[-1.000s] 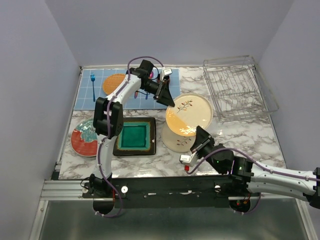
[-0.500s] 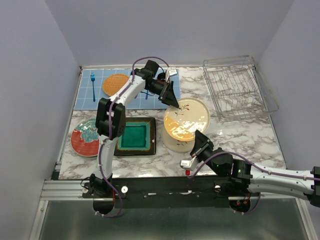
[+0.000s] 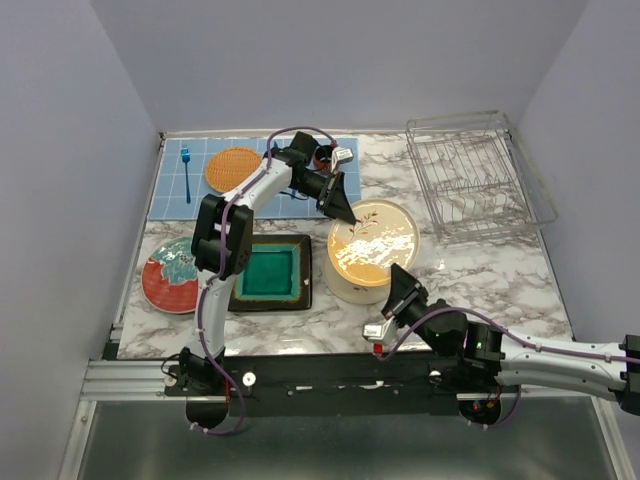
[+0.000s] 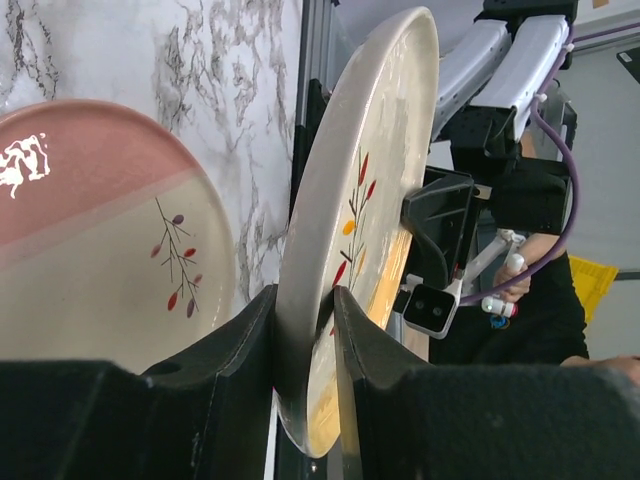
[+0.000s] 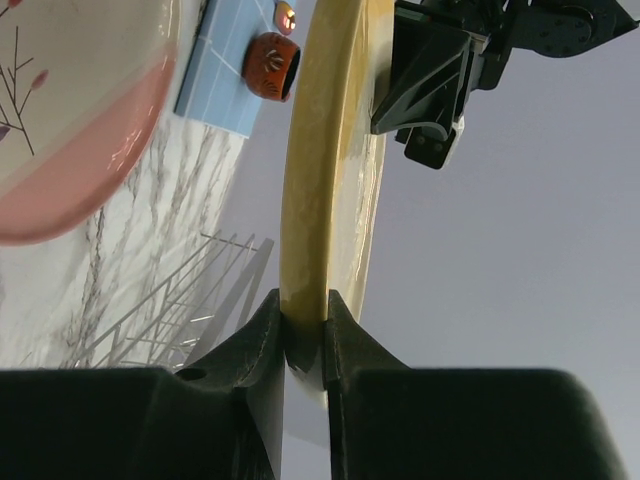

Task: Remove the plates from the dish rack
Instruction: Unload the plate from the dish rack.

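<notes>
The left jaws are clamped on the far-left rim of the cream-yellow sprig plate (image 3: 375,243). The right jaws pinch the same plate at the opposite, near rim. From above, the plate hangs between the two sets of jaws over a second sprig plate (image 3: 345,291) lying on the marble bench (image 3: 490,275); whether the two plates touch cannot be told.

The left wrist view shows both fingers (image 4: 230,340) pressed against either face of the rim, with the painted sprig just beyond them. The right wrist view shows the rim edge-on between its jaws, the left jaws at the far end, and an orange cup (image 5: 272,62) beyond.

The top view takes in the whole wire dish rack (image 3: 480,175), well to the right of both jaws; the right wrist view catches only some of its wires. To the left of the left jaws lie the square dark plate (image 3: 268,272) and the red plate (image 3: 170,275), the first with a teal centre, the second teal across its back part. Farther back on the blue mat (image 3: 172,200) are an orange woven disc (image 3: 232,167) and a blue fork (image 3: 186,170).
</notes>
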You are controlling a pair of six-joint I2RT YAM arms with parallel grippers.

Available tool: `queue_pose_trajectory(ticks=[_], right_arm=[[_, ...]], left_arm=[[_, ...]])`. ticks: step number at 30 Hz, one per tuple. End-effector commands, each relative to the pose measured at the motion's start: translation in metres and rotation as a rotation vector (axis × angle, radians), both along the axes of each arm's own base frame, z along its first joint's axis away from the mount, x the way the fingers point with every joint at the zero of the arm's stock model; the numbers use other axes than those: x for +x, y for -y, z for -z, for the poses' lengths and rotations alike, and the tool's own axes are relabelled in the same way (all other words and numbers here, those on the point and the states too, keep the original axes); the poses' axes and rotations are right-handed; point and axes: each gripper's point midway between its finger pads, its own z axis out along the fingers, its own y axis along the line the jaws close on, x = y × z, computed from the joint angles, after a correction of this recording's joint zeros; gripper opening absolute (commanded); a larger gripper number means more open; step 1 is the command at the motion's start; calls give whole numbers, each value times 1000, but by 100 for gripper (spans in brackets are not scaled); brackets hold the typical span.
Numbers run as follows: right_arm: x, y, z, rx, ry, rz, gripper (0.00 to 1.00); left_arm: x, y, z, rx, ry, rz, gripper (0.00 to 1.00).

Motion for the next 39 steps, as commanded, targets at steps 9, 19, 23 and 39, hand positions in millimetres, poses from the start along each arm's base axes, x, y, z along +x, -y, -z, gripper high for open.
queue_pose_trajectory(ticks=[9, 19, 23, 39], right_arm=[[-4, -6, -53, 138, 162, -44, 1], [-5, -7, -51, 117, 173, -54, 1], [-4, -5, -42, 105, 156, -43, 1], [-8, 9, 41, 3, -20, -30, 34]], left_arm=[[-36, 19, -20, -74, -70, 94, 30], [-60, 23, -33, -109, -107, 151, 0], [-70, 23, -43, -118, -101, 169, 0], [-84, 17, -67, -182, -83, 207, 0]])
